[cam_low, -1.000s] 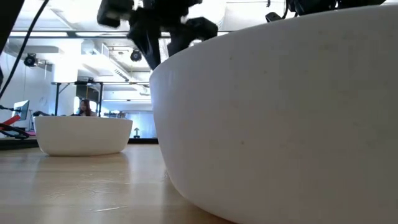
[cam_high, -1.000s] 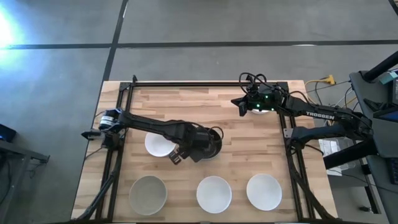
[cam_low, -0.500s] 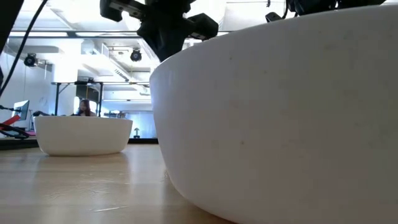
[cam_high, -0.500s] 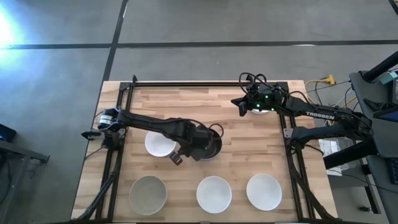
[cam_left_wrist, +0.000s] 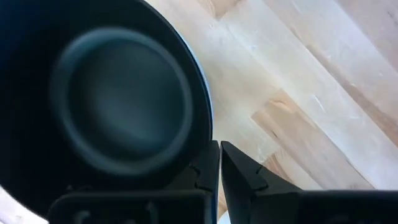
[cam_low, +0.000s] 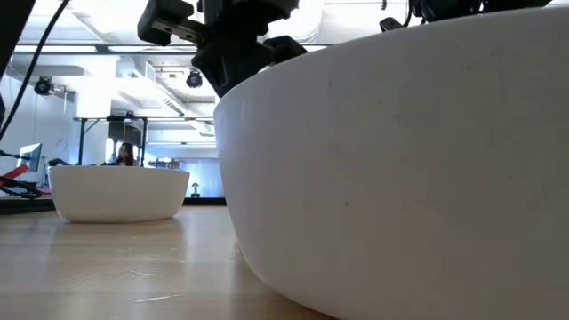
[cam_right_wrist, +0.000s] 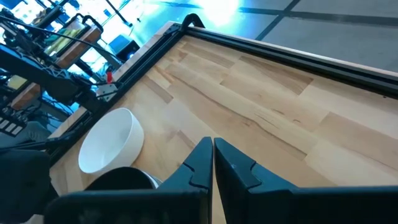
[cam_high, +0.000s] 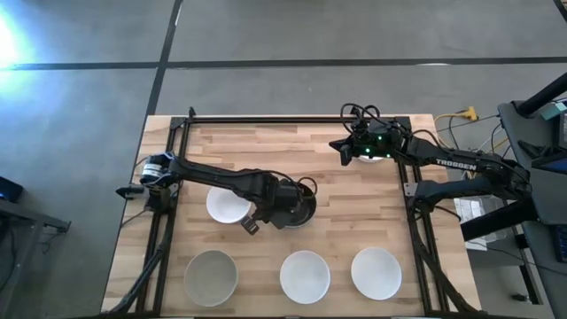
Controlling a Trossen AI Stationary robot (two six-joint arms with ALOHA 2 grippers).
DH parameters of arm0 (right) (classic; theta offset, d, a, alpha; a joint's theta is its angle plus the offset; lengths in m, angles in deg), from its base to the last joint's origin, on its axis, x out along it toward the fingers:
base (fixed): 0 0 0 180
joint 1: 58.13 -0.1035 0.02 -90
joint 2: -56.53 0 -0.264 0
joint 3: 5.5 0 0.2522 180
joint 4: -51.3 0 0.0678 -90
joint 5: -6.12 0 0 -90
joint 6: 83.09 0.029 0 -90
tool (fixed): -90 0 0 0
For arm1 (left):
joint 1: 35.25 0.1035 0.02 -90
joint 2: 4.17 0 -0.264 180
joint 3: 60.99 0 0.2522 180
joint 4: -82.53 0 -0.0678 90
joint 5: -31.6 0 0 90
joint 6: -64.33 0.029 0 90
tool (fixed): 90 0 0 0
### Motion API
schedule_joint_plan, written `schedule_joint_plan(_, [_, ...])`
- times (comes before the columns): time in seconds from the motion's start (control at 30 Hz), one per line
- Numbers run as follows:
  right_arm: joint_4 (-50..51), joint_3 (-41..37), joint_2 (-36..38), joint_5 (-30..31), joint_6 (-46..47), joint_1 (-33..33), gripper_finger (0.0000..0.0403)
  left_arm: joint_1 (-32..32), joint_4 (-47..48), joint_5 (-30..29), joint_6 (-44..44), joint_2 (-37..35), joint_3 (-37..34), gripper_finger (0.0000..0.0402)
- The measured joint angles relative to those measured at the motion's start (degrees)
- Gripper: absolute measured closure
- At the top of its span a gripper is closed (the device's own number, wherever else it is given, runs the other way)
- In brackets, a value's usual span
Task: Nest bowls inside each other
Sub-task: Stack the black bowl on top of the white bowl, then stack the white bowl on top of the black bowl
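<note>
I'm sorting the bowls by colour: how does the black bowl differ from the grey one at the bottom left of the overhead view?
The black bowl is dark inside; the grey bowl is pale. The black bowl sits near the middle of the table, the grey bowl near a corner on the left arm's side. The left gripper is shut at the black bowl's rim; nothing touches the grey bowl. Both are round, upright and empty.

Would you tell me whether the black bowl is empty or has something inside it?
Empty. The left wrist view looks down into the black bowl and shows only its bare dark floor and wall, with nothing nested in it.
</note>
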State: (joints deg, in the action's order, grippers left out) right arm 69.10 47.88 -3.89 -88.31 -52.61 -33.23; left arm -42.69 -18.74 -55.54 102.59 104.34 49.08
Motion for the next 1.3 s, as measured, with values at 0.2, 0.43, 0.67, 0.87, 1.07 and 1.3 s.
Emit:
schedule_joint_plan(0.2, [0.0,0.0,0.0,0.0,0.6,0.0,0.0394,0.3,0.1,-0.4,-0.3,-0.6,0.1,0.0401])
schedule_joint_plan(0.43, [-0.1,0.0,0.0,-0.1,2.2,0.0,0.0394,4.0,1.2,-3.8,-6.3,-6.3,0.0,0.0402])
schedule_joint_plan(0.67, [-2.0,0.0,0.0,-2.7,2.9,-0.2,0.0394,11.2,-2.5,-3.8,-20.9,-12.7,-1.5,0.0402])
schedule_joint_plan(0.87, [-3.9,0.1,0.0,-4.6,3.0,-0.3,0.0394,15.4,-13.4,-3.8,-31.1,-23.2,-13.6,0.0401])
schedule_joint_plan(1.07, [-4.3,0.4,0.0,-4.6,2.4,-0.3,0.0394,16.6,-27.5,-3.7,-43.9,-37.1,-31.5,0.0401])
schedule_joint_plan(1.3, [-8.9,0.5,0.0,-4.7,-4.2,-0.3,0.0394,16.7,-47.9,-7.9,-56.0,-51.0,-47.3,0.0401])
